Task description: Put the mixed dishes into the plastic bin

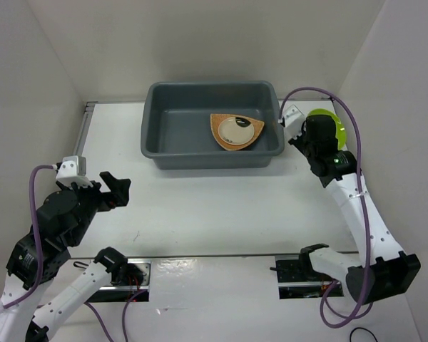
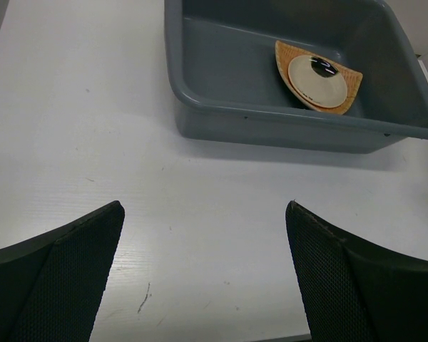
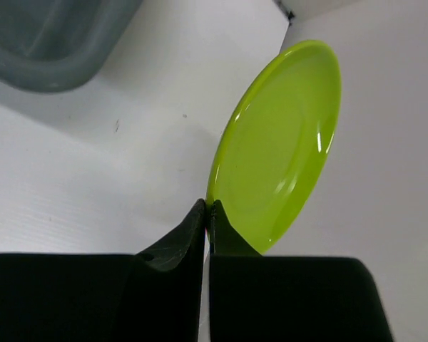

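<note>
The dark grey plastic bin point(image 1: 157, 135) stands at the back middle of the table. Inside it the orange-tan woven plate point(image 1: 219, 132) lies at the right, with the cream bowl point(image 1: 237, 130) resting on it; both also show in the left wrist view, the plate point(image 2: 349, 89) and the bowl point(image 2: 317, 80). My right gripper point(image 1: 310, 132) is shut on the rim of the lime-green plate point(image 3: 278, 149), held tilted on edge above the table just right of the bin. My left gripper point(image 1: 114, 189) is open and empty, over the table front left of the bin.
White walls enclose the table on the left, back and right. The right wall is close behind the green plate point(image 1: 335, 125). The bin's corner point(image 3: 50, 50) shows at the upper left of the right wrist view. Both arm bases sit at the near edge.
</note>
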Robot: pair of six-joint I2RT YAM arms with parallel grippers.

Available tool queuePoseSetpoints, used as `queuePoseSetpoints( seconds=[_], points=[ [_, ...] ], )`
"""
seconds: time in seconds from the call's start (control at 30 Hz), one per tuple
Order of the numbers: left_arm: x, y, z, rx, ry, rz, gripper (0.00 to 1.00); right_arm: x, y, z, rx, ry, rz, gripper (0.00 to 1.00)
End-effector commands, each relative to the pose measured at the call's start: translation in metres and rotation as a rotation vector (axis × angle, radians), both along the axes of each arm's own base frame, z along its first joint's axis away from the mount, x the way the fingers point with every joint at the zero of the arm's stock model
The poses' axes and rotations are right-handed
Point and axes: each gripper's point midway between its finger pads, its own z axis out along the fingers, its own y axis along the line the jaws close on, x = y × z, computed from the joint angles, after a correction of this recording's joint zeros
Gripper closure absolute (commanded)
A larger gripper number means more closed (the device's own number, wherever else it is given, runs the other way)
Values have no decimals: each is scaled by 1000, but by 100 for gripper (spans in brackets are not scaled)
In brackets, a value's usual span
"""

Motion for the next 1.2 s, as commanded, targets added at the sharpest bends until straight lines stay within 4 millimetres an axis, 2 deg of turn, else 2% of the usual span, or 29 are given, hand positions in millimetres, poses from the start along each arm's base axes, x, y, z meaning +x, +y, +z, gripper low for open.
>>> queuePoseSetpoints(
  seconds=[0.0, 0.03, 0.2, 0.23, 0.33, 0.37, 0.4, 0.43, 0.47, 0.67, 0.7, 0.8, 0.83, 0.87, 0.93, 0.97, 1.0, 1.1, 1.17],
  points=[
    [2, 1, 6, -30, -28, 20, 0, 13, 15, 43, -26, -73, 59, 100],
    [2, 3, 6, -28, -29, 29, 0, 27, 27, 53, -10, -73, 96, 100],
    [4, 2, 5, -28, -29, 29, 0, 61, 67, 59, 35, -40, 183, 100],
    [4, 2, 5, -28, -29, 29, 0, 70, 75, 47, 7, -4, 209, 100],
    [4, 4, 5, -26, -30, 38, 0, 80, 105, 29, -87, 39, 276, 100],
    [4, 4, 5, -26, -30, 38, 0, 78, 127, 23, -116, 52, 328, 100],
    [5, 6, 5, -23, -32, 50, 0, 80, 136, 21, -152, 52, 349, 100],
    [5, 6, 5, -23, -32, 50, 0, 82, 158, 7, -179, 73, 390, 100],
    [5, 7, 5, -21, -33, 59, 0, 84, 166, 0, -191, 83, 401, 100],
    [11, 4, 0, -8, -12, 59, 0, 125, 206, -49, -214, 153, 444, 100],
    [11, 4, 0, -8, -12, 59, 0, 133, 219, -62, -217, 174, 463, 100],
    [11, 4, 0, -8, -12, 59, 0, 145, 235, -83, -222, 199, 481, 100],
    [11, 4, -1, 0, -13, 57, 0, 150, 241, -83, -213, 192, 488, 100],
    [9, 5, 1, -4, -20, 57, 0, 156, 245, -99, -213, 212, 484, 100],
    [8, 6, 4, -14, -36, 57, 0, 165, 251, -103, -210, 204, 483, 100],
    [8, 6, 4, -14, -36, 57, 0, 168, 255, -120, -214, 233, 493, 100],
    [8, 6, 4, -14, -36, 57, 0, 173, 258, -120, -203, 225, 487, 100],
    [10, 3, 2, -1, -27, 46, 0, 176, 261, -145, -220, 269, 488, 100],
    [12, 2, 1, 4, -17, 45, 0, 180, 262, -149, -225, 265, 481, 100]
  ],
)
